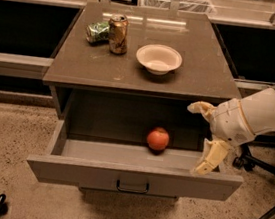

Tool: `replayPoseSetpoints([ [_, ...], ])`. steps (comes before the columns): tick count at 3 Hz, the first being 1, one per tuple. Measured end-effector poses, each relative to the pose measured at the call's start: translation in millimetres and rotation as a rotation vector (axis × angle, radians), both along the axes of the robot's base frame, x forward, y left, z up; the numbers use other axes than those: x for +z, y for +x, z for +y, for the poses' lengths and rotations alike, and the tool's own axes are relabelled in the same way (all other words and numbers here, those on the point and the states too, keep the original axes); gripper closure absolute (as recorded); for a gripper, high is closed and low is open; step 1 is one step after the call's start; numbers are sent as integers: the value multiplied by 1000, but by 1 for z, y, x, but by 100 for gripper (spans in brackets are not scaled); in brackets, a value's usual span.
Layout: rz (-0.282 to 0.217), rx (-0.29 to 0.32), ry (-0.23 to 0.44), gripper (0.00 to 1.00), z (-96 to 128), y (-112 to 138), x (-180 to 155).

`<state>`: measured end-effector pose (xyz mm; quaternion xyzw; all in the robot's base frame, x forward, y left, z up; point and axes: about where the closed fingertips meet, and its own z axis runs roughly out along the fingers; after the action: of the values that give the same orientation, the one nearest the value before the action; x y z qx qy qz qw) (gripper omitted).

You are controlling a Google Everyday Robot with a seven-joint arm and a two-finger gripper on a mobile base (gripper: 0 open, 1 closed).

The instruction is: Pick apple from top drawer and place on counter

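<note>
Camera view is looking down on a cabinet with a brown-grey worktop (202,74) and its drawer (94,172) standing pulled out toward the front. The apple (158,138) is lying inside the drawer, on the floor of it, near the back wall and a little right of the middle, touching nothing else. The claw (206,134) is hanging at the right end of the open drawer, to the right of the apple and apart from it. Its two pale fingers are spreading wide, so it is open and holding nothing: one finger (201,108) is pointing left just under the worktop edge, the other finger (211,158) is pointing down to the drawer's front right corner. The white arm (263,115) is coming in from the right side. On the worktop a white bowl (159,59) is standing, and to the left of it a golden can (118,33) is standing upright, with a green crumpled can (97,31) lying just beside it. A small dark handle (132,186) is sitting in the middle of the drawer front.
</note>
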<state>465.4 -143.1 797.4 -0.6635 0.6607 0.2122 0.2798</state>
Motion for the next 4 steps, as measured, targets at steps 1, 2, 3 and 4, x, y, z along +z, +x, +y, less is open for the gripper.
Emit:
replayPoseSetpoints([
  [1, 21, -63, 34, 17, 3, 38, -50],
  [2, 19, -113, 47, 16, 0, 63, -74],
  [3, 8, -187, 57, 18, 1, 80, -97],
  [4, -20, -278, 72, 18, 7, 99, -116],
])
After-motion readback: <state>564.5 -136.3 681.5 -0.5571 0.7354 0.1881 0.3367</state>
